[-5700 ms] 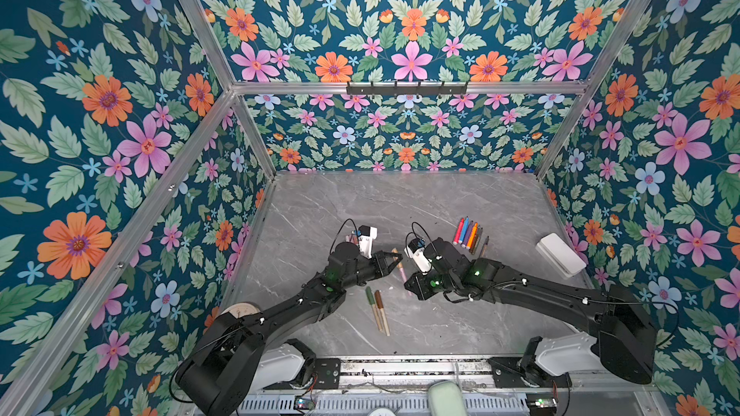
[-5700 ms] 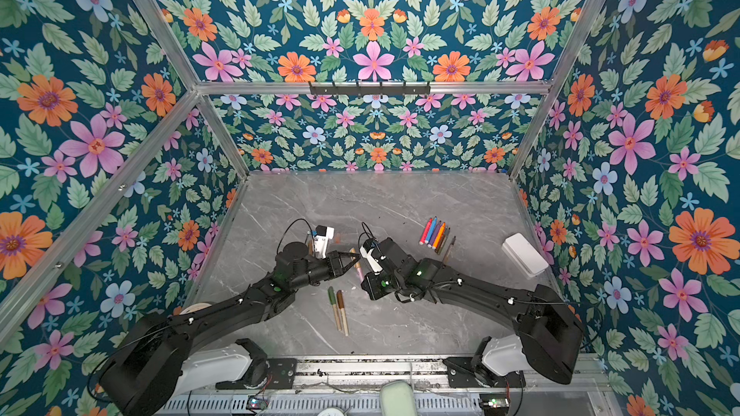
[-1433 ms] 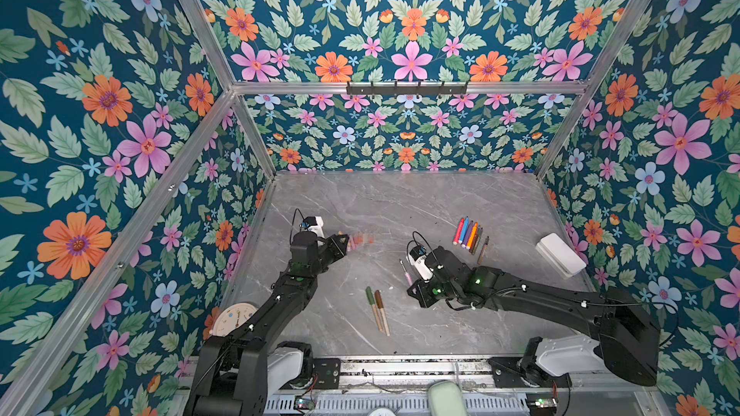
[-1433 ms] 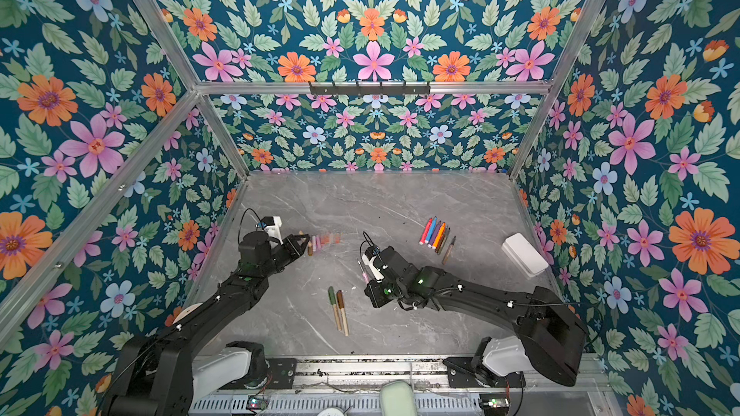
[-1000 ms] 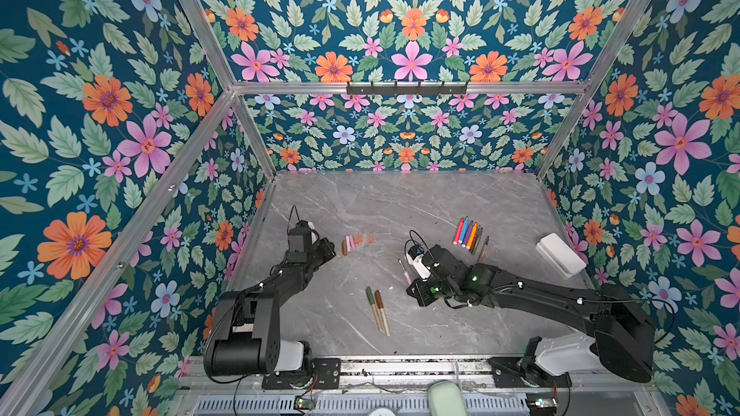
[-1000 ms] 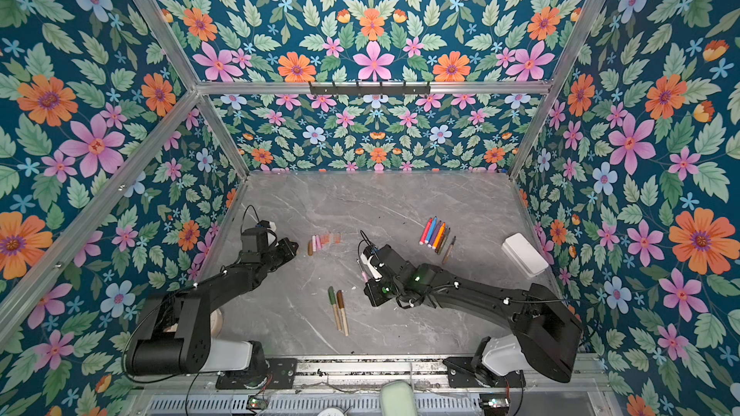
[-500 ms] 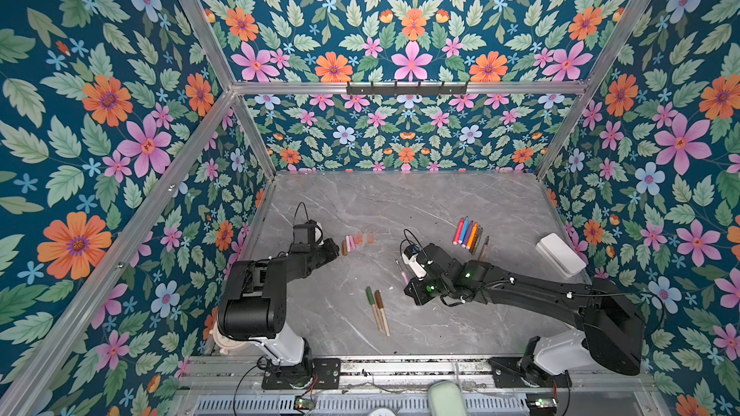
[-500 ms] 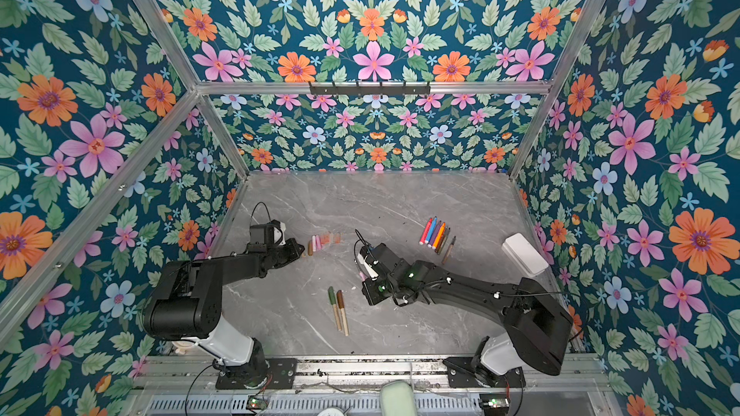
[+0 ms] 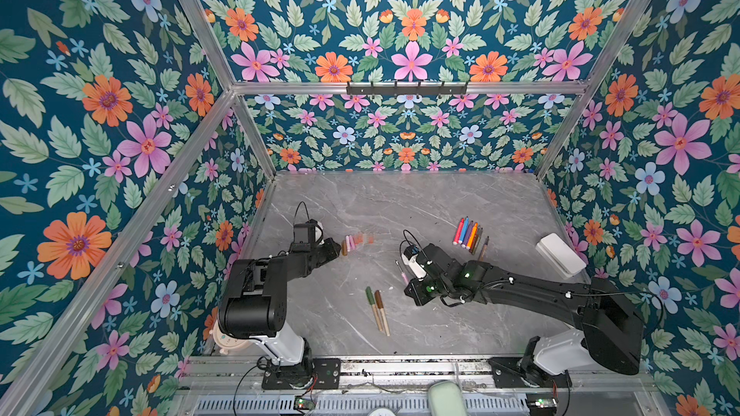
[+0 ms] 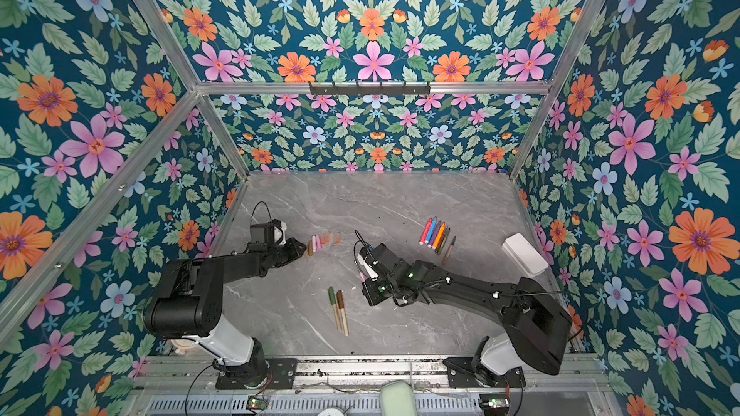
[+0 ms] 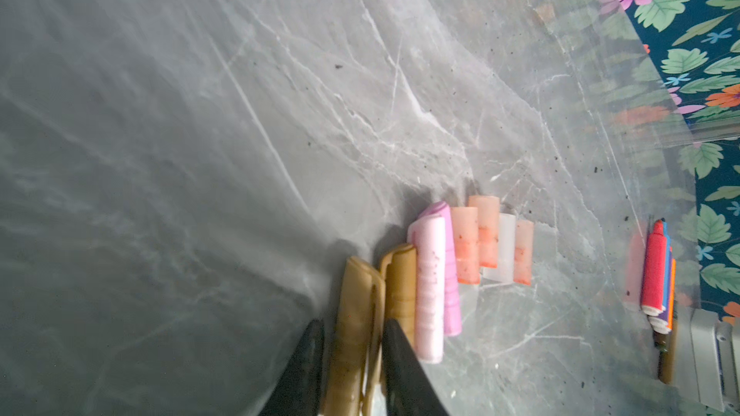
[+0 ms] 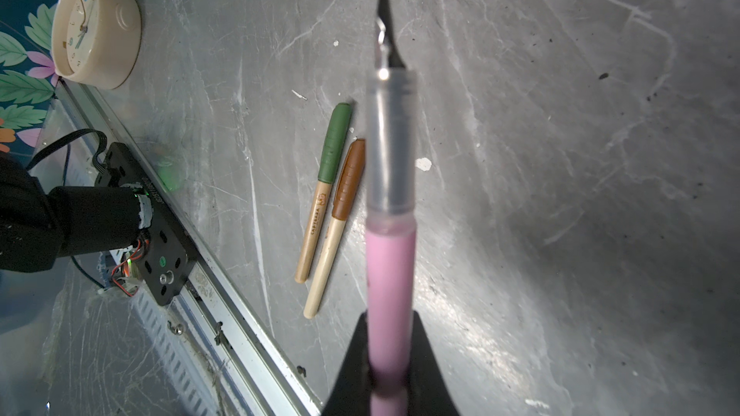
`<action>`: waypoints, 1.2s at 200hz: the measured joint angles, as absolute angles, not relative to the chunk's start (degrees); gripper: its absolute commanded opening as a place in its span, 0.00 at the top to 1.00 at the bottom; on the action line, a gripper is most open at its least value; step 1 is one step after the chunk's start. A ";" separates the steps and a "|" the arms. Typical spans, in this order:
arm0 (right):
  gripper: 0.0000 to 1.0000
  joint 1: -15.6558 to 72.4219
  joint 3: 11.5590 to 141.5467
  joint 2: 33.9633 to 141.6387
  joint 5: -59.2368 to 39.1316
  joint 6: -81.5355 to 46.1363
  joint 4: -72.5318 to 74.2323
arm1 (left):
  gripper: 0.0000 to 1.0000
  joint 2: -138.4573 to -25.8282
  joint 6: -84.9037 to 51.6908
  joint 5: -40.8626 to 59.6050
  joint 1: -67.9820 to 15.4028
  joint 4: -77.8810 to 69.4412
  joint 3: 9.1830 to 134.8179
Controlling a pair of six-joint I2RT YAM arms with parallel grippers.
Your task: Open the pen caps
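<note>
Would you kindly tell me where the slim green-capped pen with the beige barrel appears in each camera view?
In both top views: the green-capped, beige-barrelled pen lies front centre on the grey table.
Left wrist: not in it.
Right wrist: the pen lies near the picture's middle.
Shared landmark: the brown-capped pen alongside it.

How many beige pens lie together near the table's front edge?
2: the green-capped beige pen and the brown-capped beige pen, lying next to each other. Others farther back are too small to tell.

table [image 9: 400, 202]: grey marble | caps [image 9: 351, 242] (in a row) | two capped pens [image 9: 381, 311] | bright pens [image 9: 464, 232] | white box [image 9: 558, 254]
</note>
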State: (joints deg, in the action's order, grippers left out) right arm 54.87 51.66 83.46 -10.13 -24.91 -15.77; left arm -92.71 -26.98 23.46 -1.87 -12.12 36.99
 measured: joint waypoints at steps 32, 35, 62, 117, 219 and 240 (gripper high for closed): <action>1.00 54.92 51.57 83.46 -10.33 -24.91 -15.66 | 0.66 -89.60 -27.14 23.38 -1.87 -10.00 37.26; 1.00 54.92 51.51 83.44 -10.33 -24.91 -15.66 | 0.67 -89.25 -27.14 23.33 -1.89 -9.76 37.34; 1.00 54.96 50.92 83.26 -10.33 -24.93 -15.57 | 0.79 -86.28 -27.77 23.33 -1.93 -8.97 37.98; 1.00 55.02 50.78 83.18 -10.33 -24.93 -15.16 | 0.84 -88.73 -30.15 28.34 -2.15 -11.81 38.28; 1.00 55.02 50.61 82.81 -10.31 -24.77 -15.38 | 0.83 -96.40 -34.30 33.47 -2.63 -18.61 40.34; 1.00 55.02 50.61 82.76 -10.31 -24.71 -15.57 | 0.83 -97.60 -34.30 33.54 -2.63 -18.83 40.77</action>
